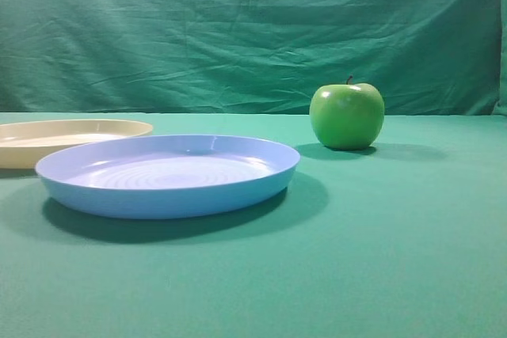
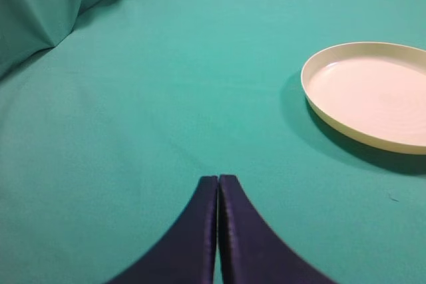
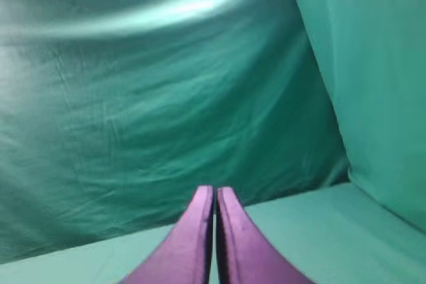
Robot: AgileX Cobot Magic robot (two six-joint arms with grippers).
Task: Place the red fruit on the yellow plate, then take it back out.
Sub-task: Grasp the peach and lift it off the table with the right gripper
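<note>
Yellow plate (image 2: 373, 94) lies ahead of the left gripper (image 2: 218, 181) and off to its right, well apart from the tips, flat on the green cloth (image 2: 166, 98); its far right part runs out of the wrist view. Red fruit appears in none of the three views, so I cannot tell where it is. Between the left gripper's tips and the plate's near rim the cloth is bare and smooth, and it stays bare straight ahead and to the left until it folds up into a draped backdrop at the far left corner. The left gripper's two dark curved fingers (image 2: 193, 231) are pressed together tip to tip, pinching nothing and touching nothing but each other. The right gripper (image 3: 215, 191) is likewise pressed together, its purplish fingers (image 3: 190, 237) meeting at the tips with nothing between them; just beyond it a strip of flat cloth ends at a wrinkled hanging green curtain (image 3: 166, 98).

In the high view, a light blue plate (image 1: 168, 173) sits nearest, round, shallow, smooth plastic with faint concentric rings inside and a low raised rim. Behind its left edge the pale cream plate shows, partly cut off by the frame, of the same shallow form. Farther back and right stands a glossy green apple (image 1: 347, 116) with a short stem, well apart from both plates, open cloth all around it.
</note>
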